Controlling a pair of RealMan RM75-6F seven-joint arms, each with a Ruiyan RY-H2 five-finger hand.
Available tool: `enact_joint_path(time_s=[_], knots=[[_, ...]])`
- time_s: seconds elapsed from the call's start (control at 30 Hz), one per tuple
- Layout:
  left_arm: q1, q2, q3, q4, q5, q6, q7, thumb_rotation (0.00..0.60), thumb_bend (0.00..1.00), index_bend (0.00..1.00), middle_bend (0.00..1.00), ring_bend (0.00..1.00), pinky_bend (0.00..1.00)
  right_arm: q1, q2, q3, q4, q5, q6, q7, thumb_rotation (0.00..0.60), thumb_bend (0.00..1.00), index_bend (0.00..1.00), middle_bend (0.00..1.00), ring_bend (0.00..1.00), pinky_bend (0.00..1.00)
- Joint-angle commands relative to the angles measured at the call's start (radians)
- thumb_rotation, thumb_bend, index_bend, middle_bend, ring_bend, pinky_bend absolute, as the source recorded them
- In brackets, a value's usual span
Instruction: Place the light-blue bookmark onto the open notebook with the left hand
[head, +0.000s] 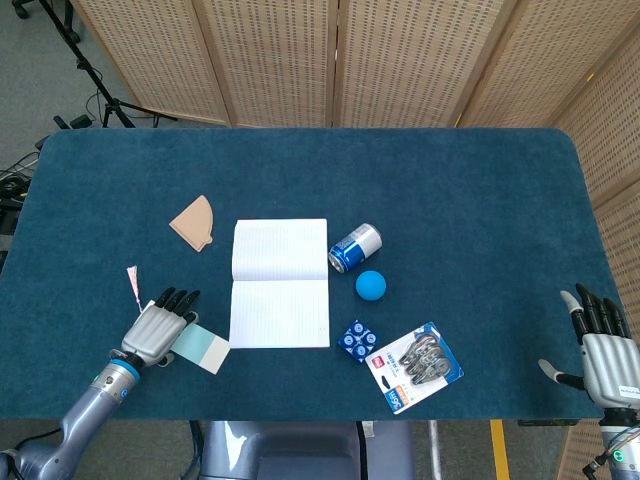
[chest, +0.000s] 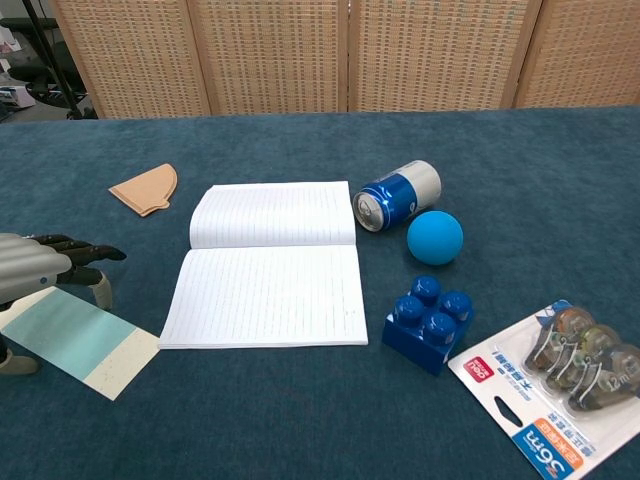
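The light-blue bookmark (head: 201, 349) (chest: 75, 339) lies flat on the blue cloth, left of the open notebook (head: 280, 283) (chest: 268, 266); a pink tassel (head: 132, 285) trails from its far end. My left hand (head: 160, 328) (chest: 40, 265) hovers over the bookmark's left part, fingers spread and pointing toward the notebook, nothing visibly gripped. Whether the fingertips touch the bookmark I cannot tell. My right hand (head: 600, 345) stands at the table's front right edge, fingers apart and empty; the chest view does not show it.
A tan fan-shaped piece (head: 194, 222) (chest: 147, 189) lies left of the notebook's back left corner. A blue can (head: 355, 247) (chest: 398, 195) on its side, a blue ball (head: 371, 285) (chest: 434, 237), a blue toy brick (head: 356, 340) (chest: 428, 321) and a pack of tape rollers (head: 417, 364) (chest: 556, 380) sit right of the notebook.
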Motion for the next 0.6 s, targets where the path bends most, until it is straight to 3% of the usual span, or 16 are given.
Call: enact_joint_path(time_s=[0.03, 0.6], knots=[[0.000, -0.001, 0.000, 0.000, 0.000, 0.001, 0.000, 0.600, 0.43, 0.51, 0.00, 0.00, 0.00, 0.000, 0.000, 0.000, 0.000, 0.000, 0.000, 0.000, 0.600, 0.05, 0.00, 0.00, 0.00, 0.00], [0.001, 0.001, -0.003, -0.005, -0.003, 0.014, 0.001, 0.600, 0.48, 0.53, 0.00, 0.00, 0.00, -0.001, 0.001, 0.001, -0.001, 0.001, 0.001, 0.000, 0.600, 0.05, 0.00, 0.00, 0.00, 0.00]])
